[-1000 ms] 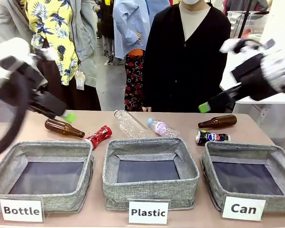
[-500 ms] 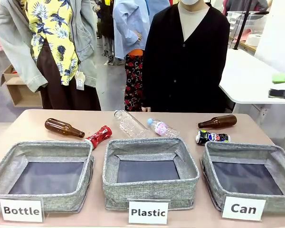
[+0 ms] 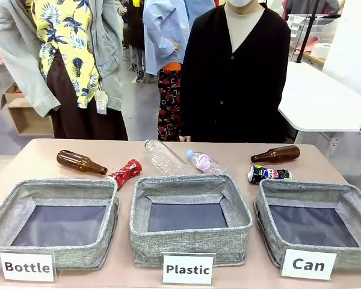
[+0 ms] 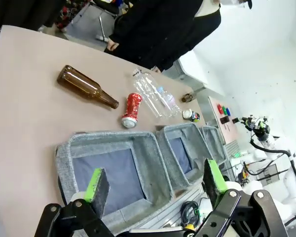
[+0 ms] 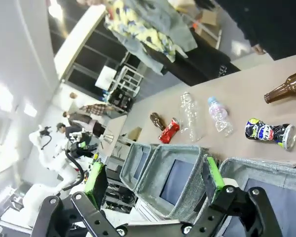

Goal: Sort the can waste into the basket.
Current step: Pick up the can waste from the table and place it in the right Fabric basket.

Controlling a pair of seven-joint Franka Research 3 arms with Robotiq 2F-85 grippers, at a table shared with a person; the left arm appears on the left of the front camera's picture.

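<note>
Wide-spread and empty, the left gripper (image 4: 155, 180) has nothing between its green pads (image 4: 95, 183), and its wrist view looks along the row of bins from their left end. The right gripper (image 5: 153, 177) is just as fully released and touches nothing.

Nearest in the front view stands the white "Can" card (image 3: 308, 264), propped against the grey woven basket (image 3: 313, 189) at the right end of the row. The basket's dark bottom shows, and its right side is cut off by the picture's edge. In the right wrist view one finger (image 5: 213, 177) covers part of its near corner.

The Plastic bin (image 3: 189, 183) sits in the middle and the Bottle bin (image 3: 54, 188) at the left.

On the table (image 3: 24, 159) just behind the basket's far left corner, outside it, the dark can (image 3: 269, 174) lies on its side; its print is too small to read. The crushed red can (image 3: 125, 173) lies well apart from the basket, at the Bottle bin's far right corner. Whether it touches that rim I cannot tell.

Farther back lie one brown bottle (image 3: 81, 162) at the left and another brown bottle (image 3: 277, 155) just behind the dark can. Two clear plastic bottles (image 3: 164, 156) lie between them. A person (image 3: 237, 72) in black stands at the far edge.
</note>
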